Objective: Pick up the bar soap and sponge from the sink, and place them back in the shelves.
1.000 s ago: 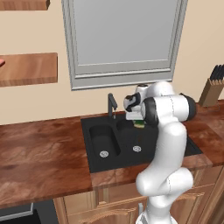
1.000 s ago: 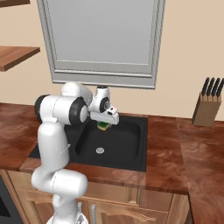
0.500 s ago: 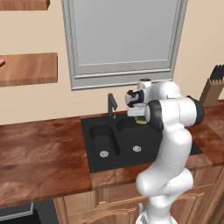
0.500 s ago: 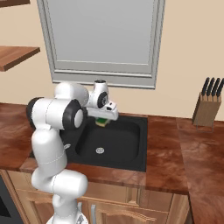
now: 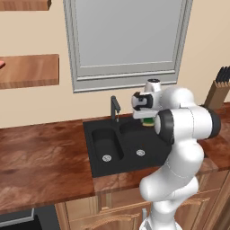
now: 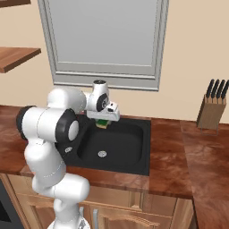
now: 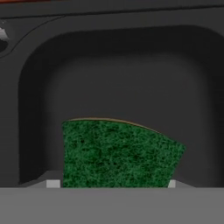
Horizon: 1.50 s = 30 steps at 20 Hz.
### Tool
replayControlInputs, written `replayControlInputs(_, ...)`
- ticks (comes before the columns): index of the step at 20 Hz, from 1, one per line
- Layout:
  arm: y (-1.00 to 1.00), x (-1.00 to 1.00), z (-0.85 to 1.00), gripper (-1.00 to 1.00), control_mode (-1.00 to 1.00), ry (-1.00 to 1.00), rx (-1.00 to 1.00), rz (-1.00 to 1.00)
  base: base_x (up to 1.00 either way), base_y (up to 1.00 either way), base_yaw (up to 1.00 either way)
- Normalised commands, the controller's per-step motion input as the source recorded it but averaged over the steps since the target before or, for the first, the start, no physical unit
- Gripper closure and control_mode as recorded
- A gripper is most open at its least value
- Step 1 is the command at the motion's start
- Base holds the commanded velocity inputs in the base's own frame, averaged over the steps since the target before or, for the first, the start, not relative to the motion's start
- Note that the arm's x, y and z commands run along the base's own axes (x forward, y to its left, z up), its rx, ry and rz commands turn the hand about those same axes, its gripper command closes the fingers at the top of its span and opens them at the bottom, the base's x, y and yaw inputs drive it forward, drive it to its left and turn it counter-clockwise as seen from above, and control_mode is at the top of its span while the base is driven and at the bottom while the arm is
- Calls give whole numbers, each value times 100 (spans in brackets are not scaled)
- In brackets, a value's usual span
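We see the gripper clamped on the sponge, lifted above the large bowl of the sink. The hand view gives us the sponge's green scrub face against the dark basin; the left base view adds 2 shelves on the wall, well left of the faucet.

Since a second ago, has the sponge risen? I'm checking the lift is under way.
Yes. In the left base view the sponge, held in the gripper, now sits higher against the faucet and sink.
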Motion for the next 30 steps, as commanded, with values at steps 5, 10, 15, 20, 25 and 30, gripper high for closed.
replayControlInputs(5, 0, -13, 36, 100, -100, -4, 0, 8, 0, 0, 0)
replayControlInputs(10, 0, -30, 34, 100, -100, -3, 0, 10, 0, 0, 0)
replayControlInputs(15, 0, -47, 39, 100, -100, -4, 0, 9, 0, 0, 0)
replayControlInputs(20, 0, -48, 38, 100, -100, -2, 0, 7, 0, 0, 0)
replayControlInputs(25, 0, -41, 39, 100, -100, 0, 0, 3, 0, 0, 0)
replayControlInputs(30, 1, -32, 48, 100, -100, 0, 0, 0, 0, 0, 0)
